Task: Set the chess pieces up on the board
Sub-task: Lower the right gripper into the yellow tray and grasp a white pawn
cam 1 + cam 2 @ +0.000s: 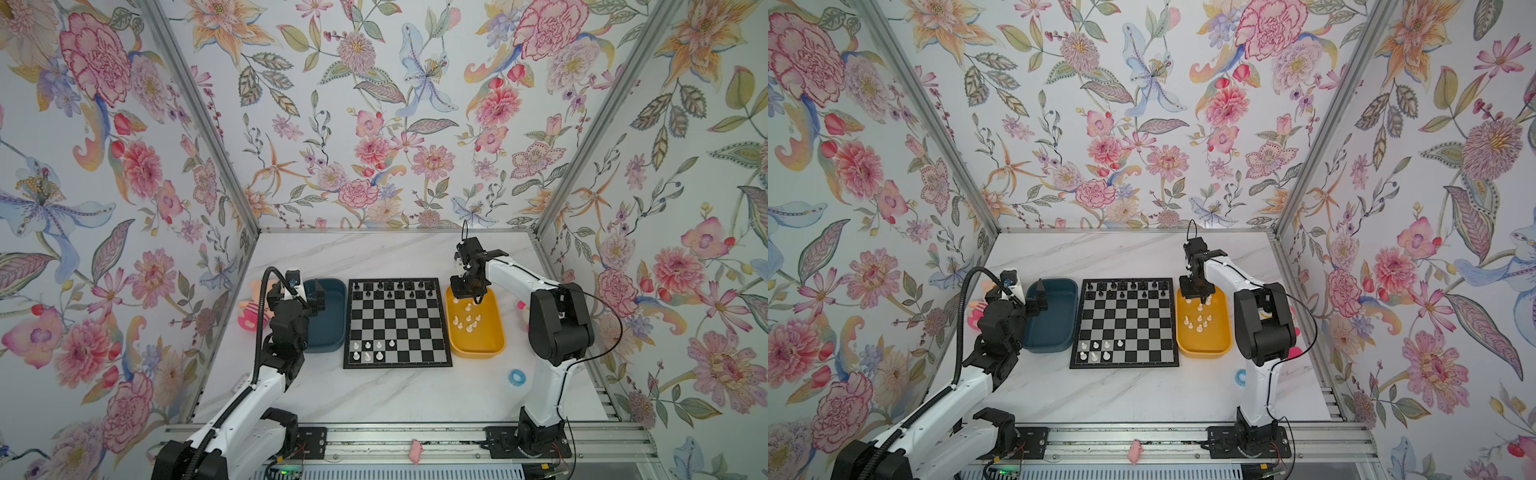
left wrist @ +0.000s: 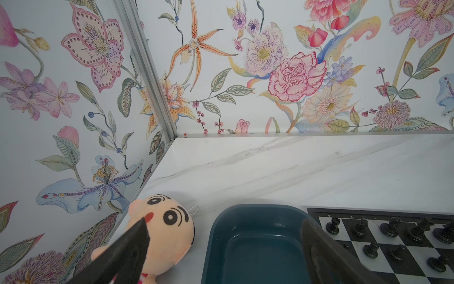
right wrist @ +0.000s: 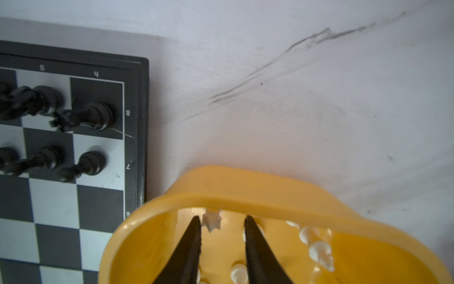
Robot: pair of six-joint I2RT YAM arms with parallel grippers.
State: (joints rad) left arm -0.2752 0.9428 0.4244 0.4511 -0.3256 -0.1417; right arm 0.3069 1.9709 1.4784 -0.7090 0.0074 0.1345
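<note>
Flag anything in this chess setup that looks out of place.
Some strays have nothing to do with chess: a plush doll lying beside the teal tray, a blue ring on the table by the right arm, and a small pink object on the front rail. Nothing looks spilled or broken.

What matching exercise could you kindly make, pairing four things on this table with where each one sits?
Things:
1. teal tray
2. yellow tray
3. black chessmen
4. blue ring

Places:
A. on the far rows of the board
B. left of the board
C. on the bare tabletop, nearer the camera than the yellow tray
D. right of the board, holding white pieces

Pairs: 1-B, 2-D, 3-A, 4-C
</note>
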